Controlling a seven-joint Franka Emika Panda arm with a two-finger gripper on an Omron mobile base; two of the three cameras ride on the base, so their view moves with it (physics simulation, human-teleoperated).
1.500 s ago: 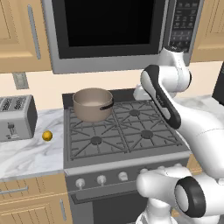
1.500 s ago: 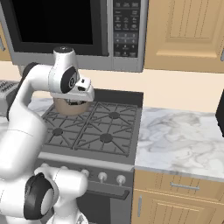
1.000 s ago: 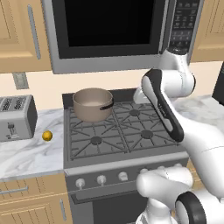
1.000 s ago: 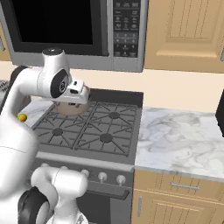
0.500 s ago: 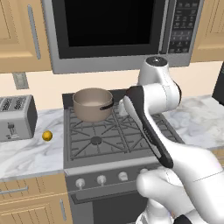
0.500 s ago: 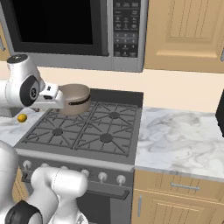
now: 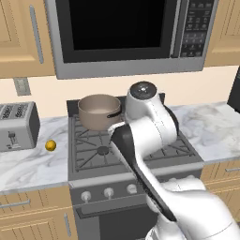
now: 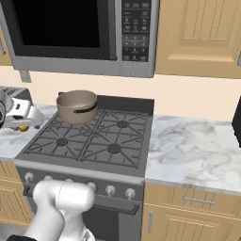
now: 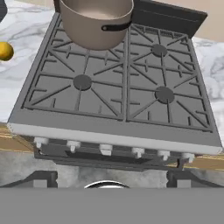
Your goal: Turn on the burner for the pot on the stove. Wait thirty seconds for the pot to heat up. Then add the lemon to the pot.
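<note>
Since the earlier frames the arm has swung from the right of the stove (image 7: 126, 150) leftward across it, so that in the left base view its white links now stand in front of the right-hand grates. In the right base view the hand has travelled to the far left edge, above the tabletop (image 8: 9, 139). The pot, lemon and stove have not shifted.

The end effector (image 9: 109, 178) is open, its two dark finger tips (image 9: 43, 178) spread wide at the bottom of the hand view, nothing between them. They hang in front of the stove's row of small silver knobs (image 9: 106, 149).

The pot (image 7: 99, 111) is a round taupe-brown metal saucepan with a pale inside and a short black side handle. It sits on the rear left burner (image 9: 82, 81) grate, a dark cast-iron lattice. The stove body is smooth grey steel.

The lemon (image 7: 50, 146), small, round and yellow, lies on the white marbled tabletop left of the stove, near a silver toaster (image 7: 16, 125). The microwave (image 8: 80, 33) keypad's writing is too small to read.
</note>
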